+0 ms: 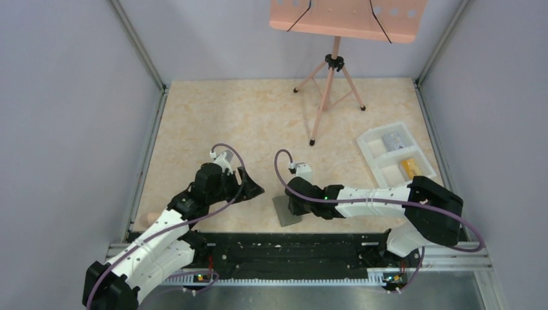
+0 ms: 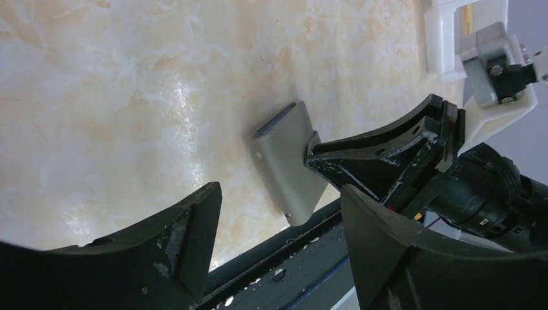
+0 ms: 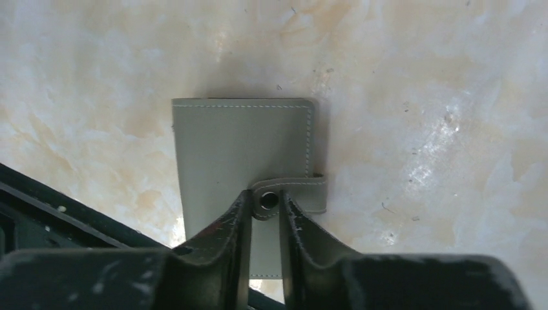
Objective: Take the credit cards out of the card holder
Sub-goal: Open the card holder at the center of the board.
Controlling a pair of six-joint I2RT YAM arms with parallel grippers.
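Right claw (image 3: 265,206) narrow, pinching the snap tab (image 3: 302,188) of the card holder (image 3: 239,139); left claw (image 1: 255,189) wide, empty, nearby.

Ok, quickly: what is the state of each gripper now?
Left gripper: open, holding nothing.
Right gripper: jaws narrow around the snap tab of the card holder; whether it grips cannot be told.

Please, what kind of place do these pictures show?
Probably a robot test cell in a lab: plain grey walls enclose a marble-patterned table, the left arm and right arm are bolted to a black rail at its near edge, and a pink board on a tripod stands behind.
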